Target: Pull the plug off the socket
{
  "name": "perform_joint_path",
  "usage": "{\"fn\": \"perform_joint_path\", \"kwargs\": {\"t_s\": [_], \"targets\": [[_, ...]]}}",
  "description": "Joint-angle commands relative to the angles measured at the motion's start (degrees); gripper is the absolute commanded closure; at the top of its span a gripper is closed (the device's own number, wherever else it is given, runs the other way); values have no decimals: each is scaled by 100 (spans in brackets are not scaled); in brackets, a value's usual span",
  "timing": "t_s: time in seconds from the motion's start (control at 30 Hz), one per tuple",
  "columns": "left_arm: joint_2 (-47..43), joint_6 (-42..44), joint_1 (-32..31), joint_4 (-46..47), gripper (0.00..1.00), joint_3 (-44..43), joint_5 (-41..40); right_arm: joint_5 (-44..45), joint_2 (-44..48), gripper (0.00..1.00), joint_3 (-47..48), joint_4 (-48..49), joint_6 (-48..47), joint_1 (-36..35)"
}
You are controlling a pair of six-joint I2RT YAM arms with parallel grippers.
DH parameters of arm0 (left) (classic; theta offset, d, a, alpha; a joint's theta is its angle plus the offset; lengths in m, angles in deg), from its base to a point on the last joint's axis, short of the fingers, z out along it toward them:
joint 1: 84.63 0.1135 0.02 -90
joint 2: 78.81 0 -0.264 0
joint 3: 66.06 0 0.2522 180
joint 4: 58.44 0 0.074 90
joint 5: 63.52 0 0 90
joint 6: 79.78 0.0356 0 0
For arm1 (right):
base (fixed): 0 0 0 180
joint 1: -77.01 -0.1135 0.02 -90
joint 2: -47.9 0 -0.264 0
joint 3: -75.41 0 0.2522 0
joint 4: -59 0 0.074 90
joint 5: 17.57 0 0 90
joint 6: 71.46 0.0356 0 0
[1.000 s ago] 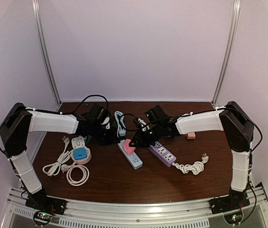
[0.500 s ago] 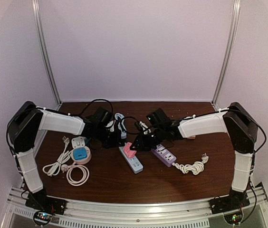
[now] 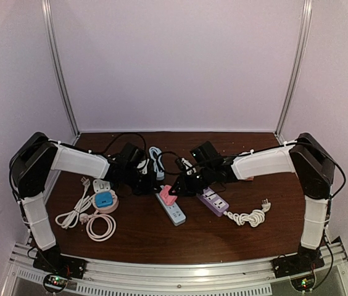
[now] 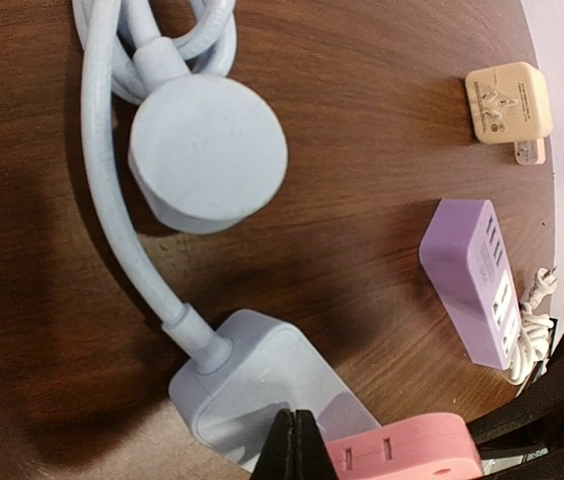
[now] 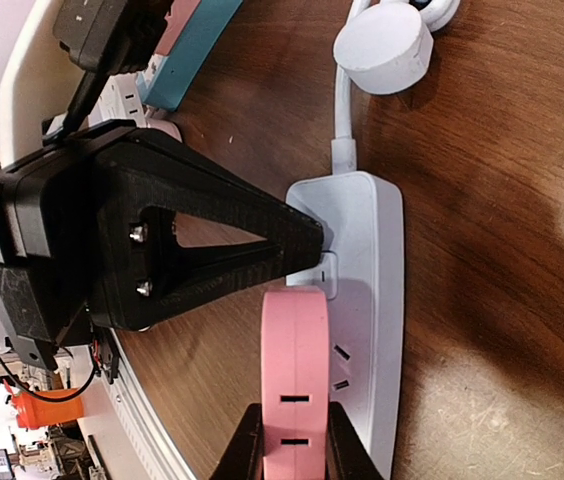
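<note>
Your right gripper [image 5: 294,445] is clenched on the pink plug [image 5: 295,375], one finger on each of its flat sides. The plug sits on the face of the pale blue power strip [image 5: 370,300], which lies near the middle of the table [image 3: 143,237]. No gap shows between plug and strip, so count it as plugged in; you cannot see the pins. Your left gripper [image 4: 292,442] has its fingers pinched together with nothing between them. Its tips rest down on the strip's cord end, just beside the plug. The strip's cord [image 4: 112,230] curls away to a round blue plug [image 4: 207,150] lying flat on the wood. A purple power strip [image 4: 472,275] lies near, on the right arm's side, and a beige adapter [image 4: 507,103] sits beyond it, well apart from your grippers.
</note>
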Motion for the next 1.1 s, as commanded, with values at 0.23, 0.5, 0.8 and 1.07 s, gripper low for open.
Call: {"fn": "perform_joint_path", "kwargs": {"t_s": [0.23,0.5,0.8,1.07], "targets": [[120,261,-44,-803,100,401,-464,-270,303,100,9,1104,713,29],[93,335,-62,-805,100,654,-536,-489,277,100,-377,2132,1456,142],[115,392,-64,-772,100,742,-540,-494,289,100,-736,2783,2256,261],[164,348,-70,-712,100,760,-551,-665,329,100,-965,3412,2534,280]]}}
